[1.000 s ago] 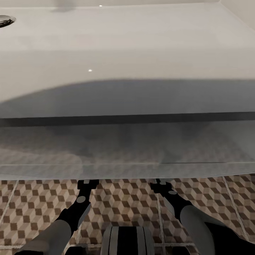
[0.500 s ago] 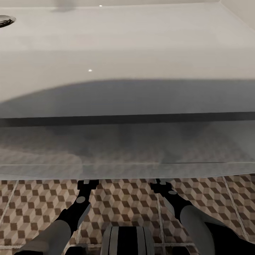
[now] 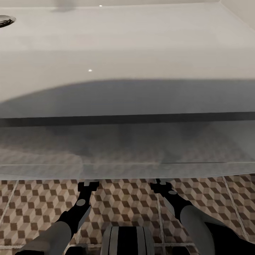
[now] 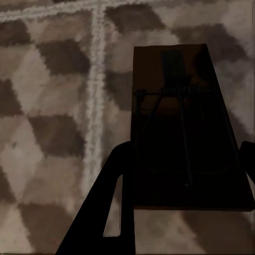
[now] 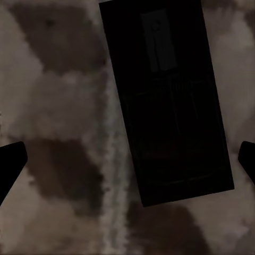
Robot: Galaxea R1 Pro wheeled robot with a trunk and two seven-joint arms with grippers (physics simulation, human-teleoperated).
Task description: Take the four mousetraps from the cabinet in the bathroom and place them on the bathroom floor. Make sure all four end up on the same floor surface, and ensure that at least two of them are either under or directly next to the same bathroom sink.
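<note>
One mousetrap is held tilted above the cube-patterned bathroom floor beneath the white sink between the left tool's fingers, another mousetrap lies flat on the floor between the right tool's wide-apart fingers.

Bathroom, white sink, cube-patterned floor tiles

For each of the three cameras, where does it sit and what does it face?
Head: high, looking down over the sink to the floor; both arms show.
Left wrist: near the left claw, facing a mousetrap held above tiles.
Right wrist: near the right claw, facing another mousetrap.
Shared: both wrist views show cube-pattern floor.
</note>
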